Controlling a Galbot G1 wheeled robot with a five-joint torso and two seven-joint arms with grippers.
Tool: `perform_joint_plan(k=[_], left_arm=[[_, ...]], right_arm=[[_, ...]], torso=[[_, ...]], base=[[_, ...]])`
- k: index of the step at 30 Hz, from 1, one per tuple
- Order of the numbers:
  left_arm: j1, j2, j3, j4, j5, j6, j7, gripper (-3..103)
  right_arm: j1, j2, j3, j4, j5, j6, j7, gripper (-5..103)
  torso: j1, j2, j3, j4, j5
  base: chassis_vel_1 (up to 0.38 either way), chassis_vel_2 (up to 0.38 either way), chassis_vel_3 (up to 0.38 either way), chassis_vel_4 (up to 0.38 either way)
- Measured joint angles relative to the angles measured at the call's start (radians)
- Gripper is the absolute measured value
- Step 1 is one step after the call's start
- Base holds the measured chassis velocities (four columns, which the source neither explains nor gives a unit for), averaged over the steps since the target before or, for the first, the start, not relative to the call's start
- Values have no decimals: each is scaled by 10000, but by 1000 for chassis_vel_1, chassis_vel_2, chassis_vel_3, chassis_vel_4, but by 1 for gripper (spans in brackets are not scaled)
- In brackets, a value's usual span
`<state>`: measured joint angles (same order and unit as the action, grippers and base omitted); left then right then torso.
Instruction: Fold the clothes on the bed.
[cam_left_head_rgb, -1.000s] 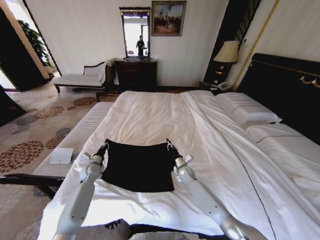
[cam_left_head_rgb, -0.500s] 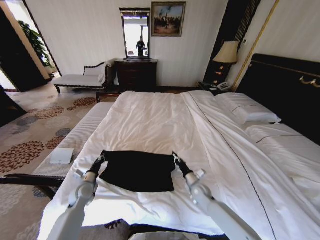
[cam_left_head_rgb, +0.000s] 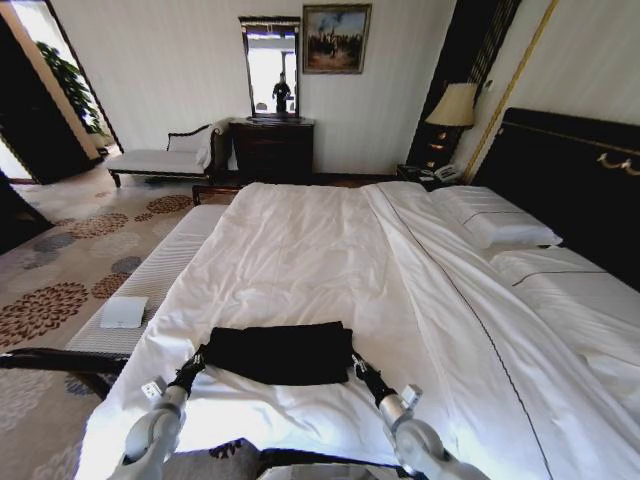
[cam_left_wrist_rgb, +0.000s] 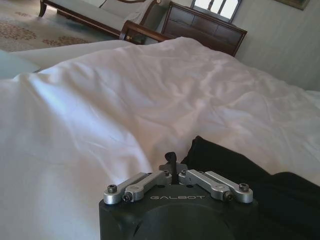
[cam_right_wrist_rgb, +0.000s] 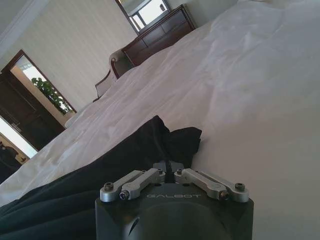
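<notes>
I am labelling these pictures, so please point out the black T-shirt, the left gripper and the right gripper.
black T-shirt (cam_left_head_rgb: 278, 353), head view, middle of the folded cloth.
left gripper (cam_left_head_rgb: 197, 360), head view, fingertips at the cloth's left edge.
right gripper (cam_left_head_rgb: 358, 364), head view, fingertips at the cloth's right edge.

head: high, forward-down | wrists: low, close | shared: bed (cam_left_head_rgb: 300, 240)
</notes>
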<state>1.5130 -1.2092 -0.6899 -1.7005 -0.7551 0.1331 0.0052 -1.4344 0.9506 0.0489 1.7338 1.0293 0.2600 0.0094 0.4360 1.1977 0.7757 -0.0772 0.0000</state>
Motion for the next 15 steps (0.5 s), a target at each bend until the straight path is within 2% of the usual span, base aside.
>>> perform_joint_plan(k=[7, 11, 12, 14, 15], left_arm=[[144, 58, -23, -50, 61, -370, 187, 1], [246, 43, 28, -147, 218, -404, -2, -1], [338, 39, 18, -331, 330, -395, -152, 3], [434, 40, -34, -535, 431, -341, -245, 3], [464, 40, -54, -600, 461, -321, -269, 9]], right_arm=[[-536, -100, 66, 628, -119, 21, 139, 2], [-670, -109, 79, 577, -328, 10, 138, -1], [-700, -101, 95, 527, -422, 11, 122, 4], [-741, -101, 116, 540, -470, 17, 109, 4], [-763, -104, 132, 562, -483, 19, 108, 10]], torso=[[1, -2, 1, 0, -1], [0, -2, 0, 1, -2], [1, -2, 0, 1, -2], [1, -2, 1, 2, 0], [1, -2, 1, 2, 0]], base=[[0, 0, 0, 0], [0, 0, 0, 0], [0, 0, 0, 0], [0, 0, 0, 0], [0, 0, 0, 0]])
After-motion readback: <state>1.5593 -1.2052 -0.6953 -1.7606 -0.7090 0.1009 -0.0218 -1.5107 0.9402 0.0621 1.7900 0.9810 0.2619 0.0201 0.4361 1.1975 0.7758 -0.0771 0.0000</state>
